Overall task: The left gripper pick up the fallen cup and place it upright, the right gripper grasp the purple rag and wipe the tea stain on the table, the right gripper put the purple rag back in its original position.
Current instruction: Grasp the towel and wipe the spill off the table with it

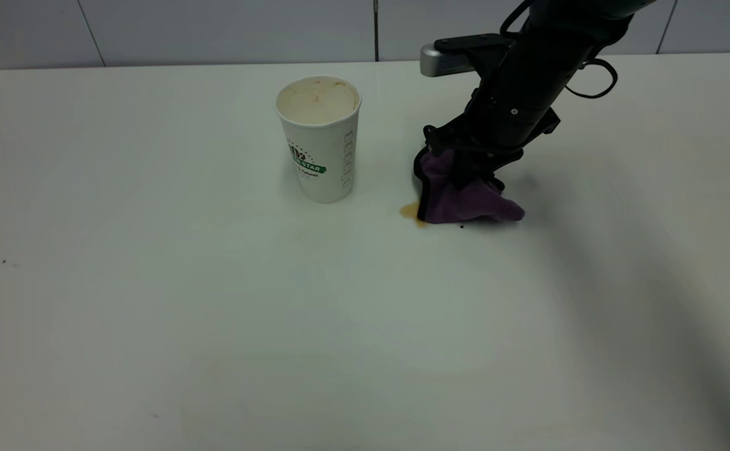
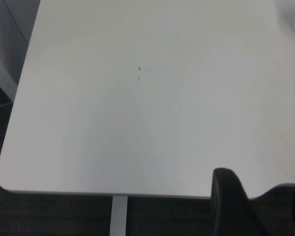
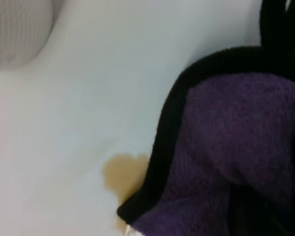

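Note:
The cup (image 1: 319,141) stands upright on the table (image 1: 152,326), left of centre; its ribbed side also shows in the right wrist view (image 3: 14,29). My right gripper (image 1: 465,172) is shut on the purple rag (image 1: 465,200) and presses it on the table. The rag's black-edged left border touches the tea stain (image 1: 409,211), a small brown blot partly under the cloth. In the right wrist view the rag (image 3: 236,142) fills the right half of the frame beside the stain (image 3: 123,172) and hides the fingers. My left gripper (image 2: 265,209) is open and empty by the table's front edge, out of the exterior view.
A few dark specks (image 1: 3,263) lie on the table at the far left; they also show in the left wrist view (image 2: 139,70). The table's front edge lies by the left gripper. A grey wall (image 1: 215,31) runs behind the table.

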